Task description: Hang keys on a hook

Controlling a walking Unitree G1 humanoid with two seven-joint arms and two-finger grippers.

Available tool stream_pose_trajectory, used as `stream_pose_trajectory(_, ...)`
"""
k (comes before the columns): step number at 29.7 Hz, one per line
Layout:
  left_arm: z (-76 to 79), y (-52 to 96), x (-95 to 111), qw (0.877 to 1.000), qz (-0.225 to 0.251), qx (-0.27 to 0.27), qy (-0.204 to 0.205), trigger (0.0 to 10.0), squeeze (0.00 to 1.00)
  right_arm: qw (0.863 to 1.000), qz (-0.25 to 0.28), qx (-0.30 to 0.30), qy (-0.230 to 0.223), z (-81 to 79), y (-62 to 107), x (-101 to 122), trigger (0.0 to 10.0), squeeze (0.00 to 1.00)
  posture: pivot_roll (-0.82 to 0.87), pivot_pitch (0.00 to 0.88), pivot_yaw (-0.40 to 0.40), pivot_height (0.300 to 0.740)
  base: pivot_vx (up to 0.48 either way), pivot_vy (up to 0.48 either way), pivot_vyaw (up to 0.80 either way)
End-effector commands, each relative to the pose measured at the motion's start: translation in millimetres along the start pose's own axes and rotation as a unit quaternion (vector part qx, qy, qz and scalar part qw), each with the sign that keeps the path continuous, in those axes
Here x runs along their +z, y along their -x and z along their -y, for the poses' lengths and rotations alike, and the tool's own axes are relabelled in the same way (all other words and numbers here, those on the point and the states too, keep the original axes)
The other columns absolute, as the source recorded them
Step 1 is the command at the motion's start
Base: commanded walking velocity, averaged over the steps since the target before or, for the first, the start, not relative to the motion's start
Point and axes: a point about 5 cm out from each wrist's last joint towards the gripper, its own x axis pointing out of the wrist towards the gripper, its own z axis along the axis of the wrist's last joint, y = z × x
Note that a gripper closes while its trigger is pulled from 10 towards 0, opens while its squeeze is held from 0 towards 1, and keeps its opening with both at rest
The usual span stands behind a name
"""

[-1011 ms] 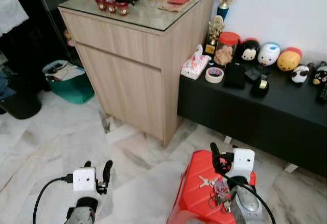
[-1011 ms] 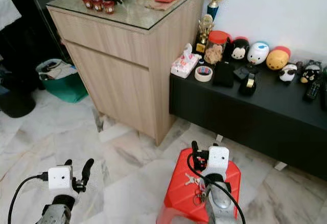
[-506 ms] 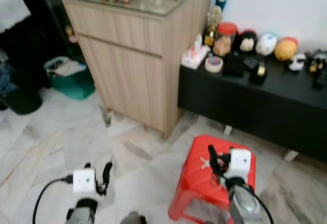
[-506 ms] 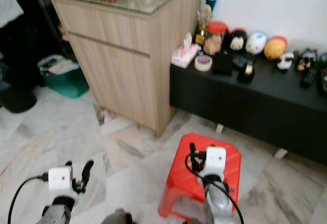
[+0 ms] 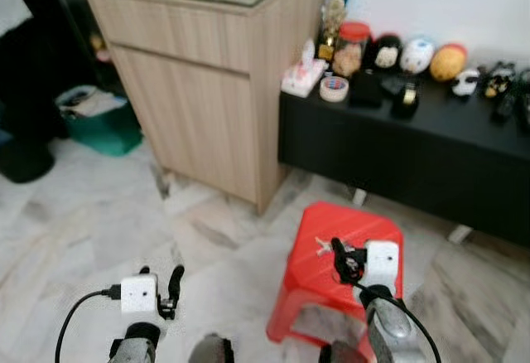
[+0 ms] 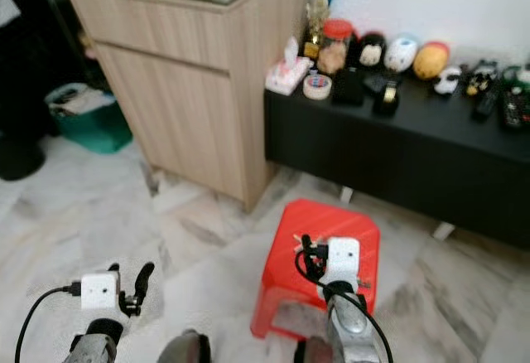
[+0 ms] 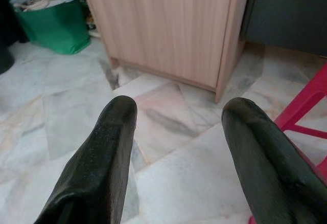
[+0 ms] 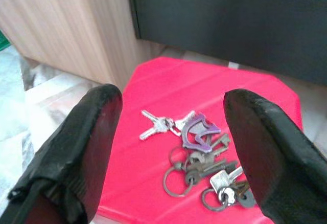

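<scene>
A bunch of keys [image 8: 196, 157] with several rings and a purple tag lies on top of a red plastic stool [image 5: 348, 229]. My right gripper [image 8: 171, 101] hovers just above the stool, open, with the keys lying between and below its fingers and nothing held. In the head views that right gripper [image 5: 352, 255] covers most of the keys; one silver key [image 5: 321, 248] pokes out beside it. My left gripper [image 5: 159, 273] hangs open over the marble floor to the left, with nothing in it.
A tall wooden cabinet [image 5: 199, 89] stands ahead on the left. Against the wall, a low black bench [image 5: 397, 147] carries plush toys, a tape roll [image 5: 334, 89] and a tissue box [image 5: 300, 77]. A green bin [image 5: 95, 123] sits left of the cabinet.
The whole picture has shifted, so the camera has tilted down and the full stool now shows. The right gripper stays open over the keys; the left gripper stays open.
</scene>
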Motion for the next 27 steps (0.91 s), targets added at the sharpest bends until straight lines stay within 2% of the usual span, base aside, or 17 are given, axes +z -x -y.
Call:
stream_pose_trajectory(1, -0.3, 0.4, -1, 1.0, -0.006, -0.001, 0.002, 10.0, 0.0, 1.0, 0.005, 0.002, -0.009, -0.2, 0.2, 0, 10.0, 0.0, 0.02, 0.094, 0.023, 0.627, 0.0, 0.0, 0.0)
stream_pose_trajectory(21, 8.0, -3.1, 2, 1.0, -0.011, -0.025, 0.013, 10.0, 0.0, 0.999, -0.031, 0.035, 0.009, -5.0, 0.7, -10, 10.0, 0.0, 0.03, 0.096, 0.022, 0.627, 0.0, 0.0, 0.0)
stream_pose_trajectory(27, 7.0, -2.9, 2, 0.999, -0.017, -0.026, 0.011, 10.0, 0.0, 0.999, -0.035, 0.035, 0.006, -4.0, 1.4, -12, 10.0, 0.0, 0.03, 0.097, 0.023, 0.627, 0.0, 0.0, 0.75)
